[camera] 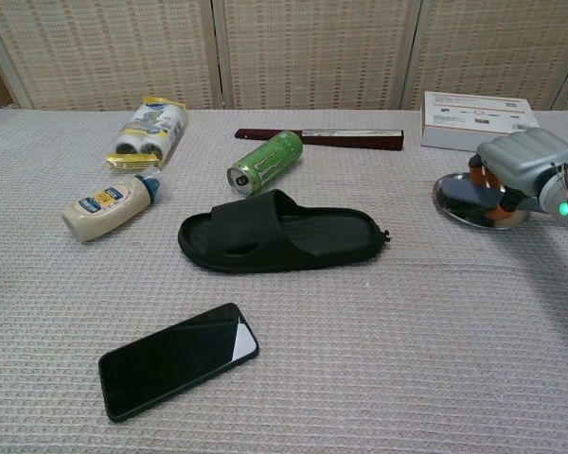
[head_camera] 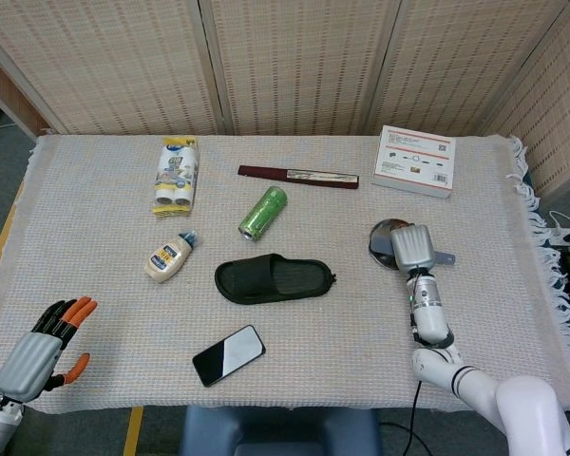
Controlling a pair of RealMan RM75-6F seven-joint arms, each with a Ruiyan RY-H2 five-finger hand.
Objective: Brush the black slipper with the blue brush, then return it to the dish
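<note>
- Right hand (camera: 527,163) is seen low over the dish (camera: 452,194), fingers curled down around the blue brush (camera: 477,189) — the brush is gripped and lies in the dish, its dark body just visible under the palm in the chest view.
- In the head view the same hand (head_camera: 413,248) covers most of the dish (head_camera: 379,235); a grey handle end is seen projecting past the hand on the right.
- Whether the brush bristles rest on the metal cannot be told.
- Left hand (head_camera: 40,350) is held at the near left corner of the table (head_camera: 95,256), fingers spread and holding nothing; it is shown in the head view only.
- Black slipper (camera: 276,233) lies flat at the table's centre, well apart from the dish and both hands.
- Green can (camera: 265,162) lies on its side just behind the slipper.
- Squeeze bottle (camera: 108,205) lies to the left of the slipper; a yellow packet (camera: 149,130) lies behind it.
- Phone (camera: 178,359) lies screen-up at the near edge, in front of the slipper.
- A long dark flat case (camera: 319,137) and a white box (camera: 476,117) are noted along the back of the cloth — the box behind the dish.
</note>
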